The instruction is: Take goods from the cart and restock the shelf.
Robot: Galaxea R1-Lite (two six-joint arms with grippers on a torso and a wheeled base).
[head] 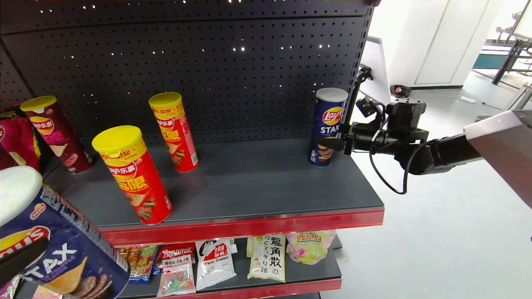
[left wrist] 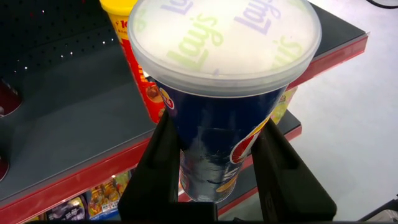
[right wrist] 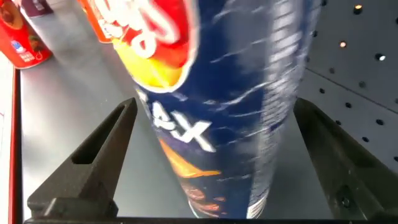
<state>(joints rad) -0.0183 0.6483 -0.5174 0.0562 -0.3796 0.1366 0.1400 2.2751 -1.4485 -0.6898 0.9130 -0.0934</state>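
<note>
Biggest thing here is the dark pegboard back wall (head: 208,62), rising behind the right claw (head: 330,144). Under that claw runs the grey shelf (head: 257,182) with the red front lip, which stretches from it all the way over toward the left claw (left wrist: 217,134). Lower down there's a lower shelf (head: 307,270) with a row of snack bags (head: 216,261) along its front.

Now the cans. The held blue can (head: 62,245) is pinched in the left claw, a finger pressed on each side of the body. Its white lid is the end nearest that arm's wrist camera, and it sits out in front of the shelf's red lip. The standing blue can (head: 328,124) is on the grey deck at the right-hand end, close to the back wall, roughly upright. The right claw is spread around it, one finger on each side, set wider than the can, so not squeezing as far as I can tell.

Between the two claws are two red cans with yellow lids: the front red can (head: 133,174) by the lip, closer to the left claw, and the back red can (head: 174,131) behind it. A maroon can (head: 56,133) stands beyond the left claw, next to a magenta chip bag (head: 16,141).
</note>
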